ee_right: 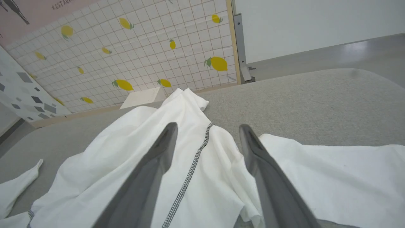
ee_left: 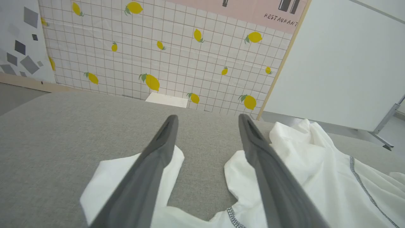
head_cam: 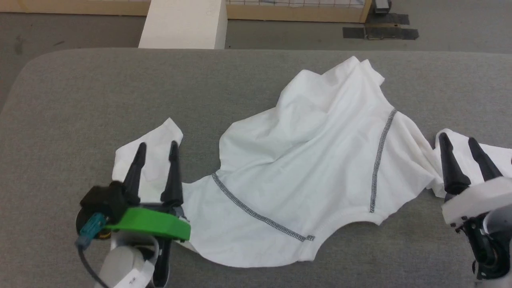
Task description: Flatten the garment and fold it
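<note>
The white knit garment [head_cam: 312, 172] lies spread and wrinkled across the grey table, its dark zigzag seams running over the shoulders and its far part bunched up. One sleeve [head_cam: 154, 160] reaches left, the other [head_cam: 492, 156] right. My left gripper [head_cam: 157, 147] hovers open above the left sleeve [ee_left: 107, 177], nothing between its fingers. Over the right sleeve [ee_right: 332, 171], near the shoulder seam [ee_right: 190, 171], my right gripper [head_cam: 458, 140] is open too. In the wrist views both pairs of fingers stand wide apart above the garment [ee_left: 316, 158] [ee_right: 126, 158].
The grey padded table [head_cam: 100, 100] has rounded far corners and bare room at the left and back. A rigid white box [head_cam: 184, 24] stands on the floor beyond the far edge. A lemon-print tiled panel [ee_left: 158, 47] backs the scene.
</note>
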Robot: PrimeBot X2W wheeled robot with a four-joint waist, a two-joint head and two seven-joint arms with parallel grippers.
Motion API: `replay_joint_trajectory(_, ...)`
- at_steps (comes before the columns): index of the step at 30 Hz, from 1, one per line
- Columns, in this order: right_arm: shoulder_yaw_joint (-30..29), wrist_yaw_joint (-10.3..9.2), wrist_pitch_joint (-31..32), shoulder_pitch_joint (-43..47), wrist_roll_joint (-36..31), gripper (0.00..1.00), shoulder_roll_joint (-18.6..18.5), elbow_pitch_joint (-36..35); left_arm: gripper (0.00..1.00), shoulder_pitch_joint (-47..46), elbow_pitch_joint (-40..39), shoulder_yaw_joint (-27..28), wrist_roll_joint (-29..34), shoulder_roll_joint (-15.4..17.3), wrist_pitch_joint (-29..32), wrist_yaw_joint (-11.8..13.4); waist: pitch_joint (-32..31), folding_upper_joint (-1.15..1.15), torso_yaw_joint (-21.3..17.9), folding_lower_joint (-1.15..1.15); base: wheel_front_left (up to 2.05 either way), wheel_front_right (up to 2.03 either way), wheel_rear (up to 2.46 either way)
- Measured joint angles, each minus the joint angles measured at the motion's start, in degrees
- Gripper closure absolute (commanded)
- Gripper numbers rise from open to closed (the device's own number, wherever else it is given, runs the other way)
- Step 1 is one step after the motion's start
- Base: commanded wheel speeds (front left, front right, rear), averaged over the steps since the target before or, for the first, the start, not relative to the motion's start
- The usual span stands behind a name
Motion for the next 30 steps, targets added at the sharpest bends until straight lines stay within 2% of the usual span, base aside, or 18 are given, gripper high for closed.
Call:
replay_joint_trajectory(2,-1.47,-0.01,0.0,1.8,0.04,0.0,0.45,-1.37,0.0,-3.31,0.62,-1.65,-0.27,0.58,3.72,-0.57,-0.25,0.0,-0.76,0.0,0.0,0.0,0.0)
replay_joint_trajectory(4,-2.42,-0.01,0.01,3.08,0.25,0.0,0.86,-2.57,0.0,-7.78,2.6,-3.1,-1.03,1.15,10.9,-0.92,-0.29,0.0,-1.47,0.0,0.0,0.0,0.0)
replay_joint_trajectory(7,-2.19,-0.01,0.13,3.91,0.6,0.0,1.2,-3.6,0.0,-13.17,9.12,-5.75,-2.89,2.3,31.86,-0.01,-0.05,0.0,-2.78,0.0,0.0,0.0,0.0)
replay_joint_trajectory(12,-1.69,0.0,-0.33,3.94,2.41,0.0,1.37,-3.92,0.0,-16.21,12.36,-9.18,0.74,7.73,53.24,2.12,0.82,0.0,-5.48,0.0,0.0,0.0,0.0)
replay_joint_trajectory(14,-2.03,0.0,-0.82,3.96,2.61,0.0,1.37,-3.91,0.0,-16.23,13.01,-9.67,0.76,9.12,59.37,2.12,1.44,0.0,-6.47,0.0,0.0,0.0,0.0)
replay_joint_trajectory(18,-2.5,-0.01,-1.68,4.0,3.09,0.0,1.36,-3.76,0.0,-16.18,12.84,-9.46,-0.66,9.92,66.31,2.14,2.8,0.0,-7.68,0.0,0.0,0.0,0.0)
replay_joint_trajectory(19,-2.55,0.0,-1.9,4.01,3.1,0.0,1.36,-3.74,0.28,-16.17,12.5,-9.44,-0.73,10.2,67.47,2.32,3.19,0.0,-7.91,0.0,0.0,0.0,0.0)
replay_joint_trajectory(20,-2.54,0.0,-2.16,4.01,3.28,0.0,1.37,-3.7,0.73,-16.07,12.09,-9.36,-0.92,10.44,68.26,2.31,3.58,0.0,-8.13,0.0,0.0,0.0,0.0)
replay_joint_trajectory(21,-2.5,0.0,-2.79,4.02,3.59,0.0,1.38,-3.58,1.0,-15.77,10.79,-8.69,-2.64,10.6,68.35,2.31,4.52,0.0,-8.51,0.0,0.0,0.0,0.0)
replay_joint_trajectory(30,-1.53,0.0,-3.52,3.87,3.67,0.0,1.38,-3.21,1.0,-19.63,13.0,-3.74,-2.91,10.9,58.02,5.67,6.86,0.0,-7.99,0.0,0.0,0.0,0.0)
